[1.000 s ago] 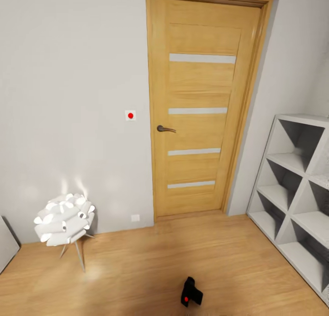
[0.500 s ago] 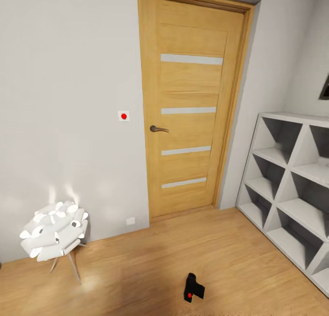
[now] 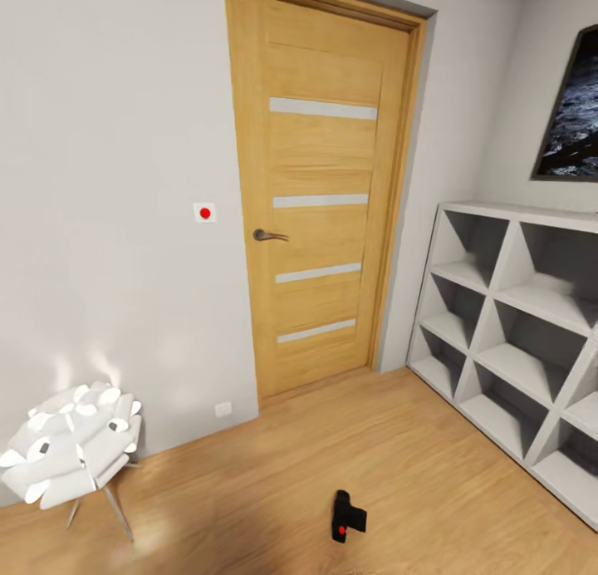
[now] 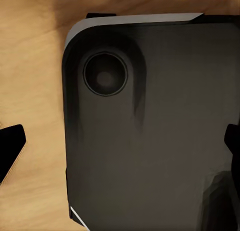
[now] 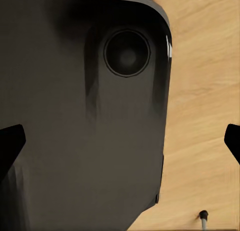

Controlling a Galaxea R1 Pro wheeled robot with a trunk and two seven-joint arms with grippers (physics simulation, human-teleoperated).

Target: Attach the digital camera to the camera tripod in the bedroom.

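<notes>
You see the small chunky matte-black camera with a round red button (image 3: 348,516) lying on the smooth wooden plank floor (image 3: 415,459). Both pincers' tips stand wide apart, holding nothing.

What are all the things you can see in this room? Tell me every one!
digital camera: one, black with a red button, on the wood floor in front of the door
door: one, light wood with four pale stripes and a dark handle, shut, in the grey wall
wall switch: one, white with a red dot, left of the door
lamp: one, white petals on thin legs, on the floor at the left
shelf unit: one, white, open compartments, along the right wall
picture: one, dark, above the shelf unit
robot base: dark grey, over the floor in both wrist views
claw fingertips: black, spread at each wrist view's edges
</notes>
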